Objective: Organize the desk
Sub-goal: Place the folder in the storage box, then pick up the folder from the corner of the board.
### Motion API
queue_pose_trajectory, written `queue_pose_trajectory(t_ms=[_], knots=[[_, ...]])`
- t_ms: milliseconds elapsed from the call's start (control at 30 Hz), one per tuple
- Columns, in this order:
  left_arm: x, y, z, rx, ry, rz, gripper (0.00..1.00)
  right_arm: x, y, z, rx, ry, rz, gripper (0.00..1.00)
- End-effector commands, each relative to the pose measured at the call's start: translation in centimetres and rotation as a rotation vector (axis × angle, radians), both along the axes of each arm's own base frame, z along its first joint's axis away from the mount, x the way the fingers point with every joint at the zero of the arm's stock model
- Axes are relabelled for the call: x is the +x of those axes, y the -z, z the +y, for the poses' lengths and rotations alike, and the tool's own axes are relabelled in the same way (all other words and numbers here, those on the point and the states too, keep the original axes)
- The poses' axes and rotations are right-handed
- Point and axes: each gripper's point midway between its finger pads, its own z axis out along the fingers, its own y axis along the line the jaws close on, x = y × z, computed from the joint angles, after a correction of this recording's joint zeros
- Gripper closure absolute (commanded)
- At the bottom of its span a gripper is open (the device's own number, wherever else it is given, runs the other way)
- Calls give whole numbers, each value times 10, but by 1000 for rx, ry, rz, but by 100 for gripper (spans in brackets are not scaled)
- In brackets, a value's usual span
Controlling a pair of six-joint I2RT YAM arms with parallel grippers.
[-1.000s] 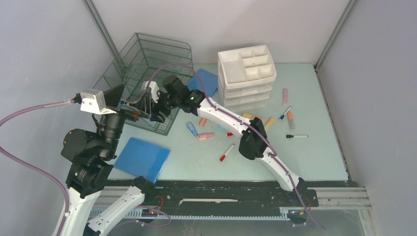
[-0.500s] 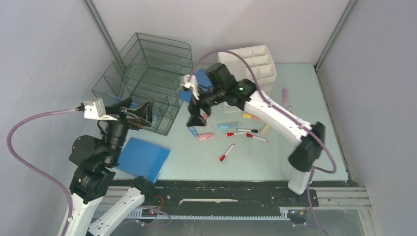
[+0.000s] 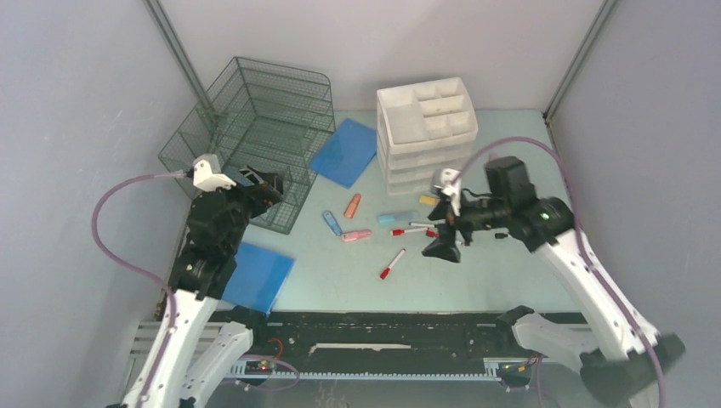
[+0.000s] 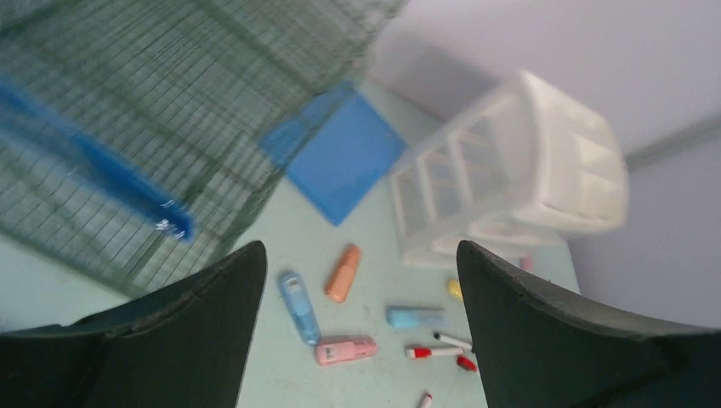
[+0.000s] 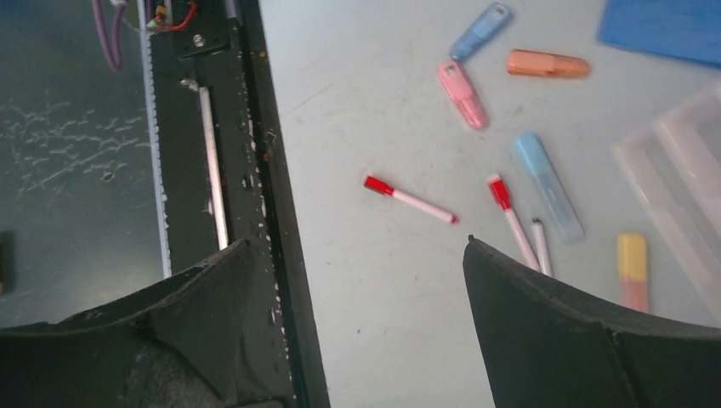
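The desk (image 3: 340, 272) is a pale mint-green tabletop. My left gripper (image 3: 265, 187) is open and empty, held in front of the green wire basket (image 3: 255, 127); in the left wrist view (image 4: 359, 248) its fingers frame an orange highlighter (image 4: 343, 274), a blue correction tape (image 4: 299, 307) and a pink one (image 4: 344, 350). My right gripper (image 3: 445, 236) is open and empty above the desk, right of centre; in the right wrist view (image 5: 355, 244) it hangs over bare desk beside the black front rail (image 5: 272, 212). Red-capped markers (image 5: 410, 199) lie ahead of it.
A white drawer organizer (image 3: 425, 127) stands at the back. One blue notebook (image 3: 344, 151) lies between it and the basket, another (image 3: 255, 276) at the front left. A blue flat item (image 4: 102, 178) is inside the basket. A red marker (image 3: 391, 263) lies in the middle.
My right arm has swung from the basket front across to the right side of the desk. My left gripper has shifted slightly right, near the basket. Both stay open.
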Motion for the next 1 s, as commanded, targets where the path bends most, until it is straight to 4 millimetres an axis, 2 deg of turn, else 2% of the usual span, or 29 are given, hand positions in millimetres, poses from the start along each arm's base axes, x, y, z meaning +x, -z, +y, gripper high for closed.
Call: queue_pose_trajectory(t_ms=[0, 33, 100, 133, 167, 267, 400, 600, 833, 967], knots=[[22, 43, 23, -259, -101, 126, 12, -5, -16, -27, 145, 60, -89, 1], [26, 54, 32, -302, -153, 160, 12, -3, -16, -33, 167, 82, -90, 0], [27, 74, 49, -347, -272, 254, 29, -2, -12, -38, 193, 97, -68, 0], [25, 81, 56, -347, -325, 302, 35, -1, -8, -40, 202, 102, -53, 0], [23, 88, 63, -346, -384, 357, 36, 2, -4, -42, 202, 112, -46, 0], [18, 104, 78, -306, -498, 467, 35, 10, 10, -47, 166, 152, -20, 0], [27, 116, 86, -288, -564, 514, 34, 14, 21, -51, 111, 178, -29, 0], [46, 124, 96, -268, -637, 551, 30, 25, 30, -61, 42, 249, -107, 0], [75, 137, 97, -260, -635, 614, 28, 25, 37, -57, 11, 232, -120, 0], [86, 143, 96, -269, -641, 635, 30, 26, 42, -56, -13, 223, -130, 0]])
